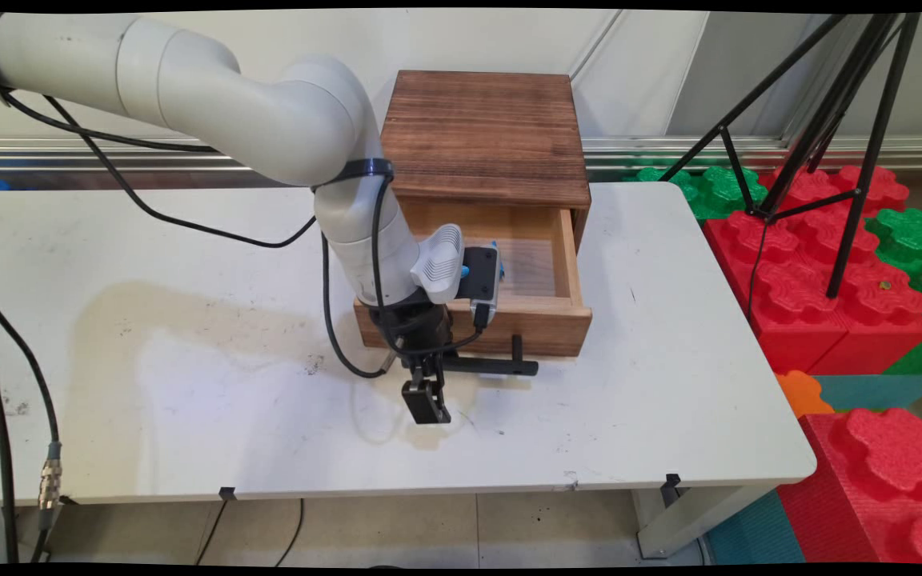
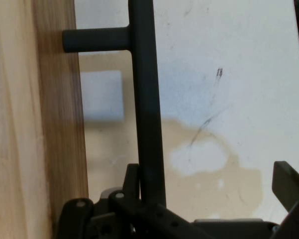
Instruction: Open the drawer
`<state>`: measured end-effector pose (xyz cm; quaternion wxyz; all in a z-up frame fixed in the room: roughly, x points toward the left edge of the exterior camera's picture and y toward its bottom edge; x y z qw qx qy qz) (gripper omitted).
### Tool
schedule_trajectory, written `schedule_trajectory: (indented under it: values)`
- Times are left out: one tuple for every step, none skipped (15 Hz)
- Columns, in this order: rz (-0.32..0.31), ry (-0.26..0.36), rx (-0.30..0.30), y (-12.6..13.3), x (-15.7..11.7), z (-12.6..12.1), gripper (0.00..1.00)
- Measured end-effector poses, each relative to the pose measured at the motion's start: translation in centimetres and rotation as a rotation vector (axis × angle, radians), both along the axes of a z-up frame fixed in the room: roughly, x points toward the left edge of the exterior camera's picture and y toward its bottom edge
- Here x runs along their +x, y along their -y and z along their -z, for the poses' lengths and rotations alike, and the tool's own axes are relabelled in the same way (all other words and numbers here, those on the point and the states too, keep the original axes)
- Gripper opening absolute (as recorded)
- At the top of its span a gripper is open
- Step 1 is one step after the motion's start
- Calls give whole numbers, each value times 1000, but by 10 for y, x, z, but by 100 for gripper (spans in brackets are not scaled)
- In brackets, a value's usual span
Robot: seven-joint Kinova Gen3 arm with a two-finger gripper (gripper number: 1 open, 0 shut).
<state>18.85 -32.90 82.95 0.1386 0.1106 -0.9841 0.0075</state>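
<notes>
A dark wooden box (image 1: 483, 132) stands at the back of the white table (image 1: 669, 384), and its light wooden drawer (image 1: 545, 276) is pulled out toward the near side. A black bar handle (image 1: 497, 366) (image 2: 148, 114) sits on the drawer front (image 2: 59, 149). My gripper (image 1: 427, 404) (image 2: 210, 177) points down in front of the drawer at the handle's left end and is open. In the hand view the bar passes between the fingers, right against one finger (image 2: 132, 174), while the other finger (image 2: 288, 181) stands far from it. Nothing is held.
A black tripod (image 1: 813, 120) stands past the table's right edge, over red and green foam blocks (image 1: 813, 264). Black cables (image 1: 349, 336) hang from the arm beside the drawer's left corner. A yellowish stain (image 1: 189, 336) marks the tabletop on the left.
</notes>
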Motion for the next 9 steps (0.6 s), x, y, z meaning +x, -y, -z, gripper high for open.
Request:
schedule_trajectory:
  values:
    - [-2, -2, 1, -1, 0, 0, 100]
    - [-3, -3, 2, -2, 0, 0, 100]
    - [-4, -4, 2, -3, -1, 0, 100]
    - [-5, -5, 4, -4, -1, 0, 100]
    - [-6, -6, 5, -5, -1, 0, 100]
    - [-7, -7, 6, -6, -2, -1, 100]
    - [-8, -8, 7, -8, -2, -1, 100]
    - [-9, -10, 7, -9, -2, -1, 100]
    - [-10, -10, 7, -10, -2, -1, 100]
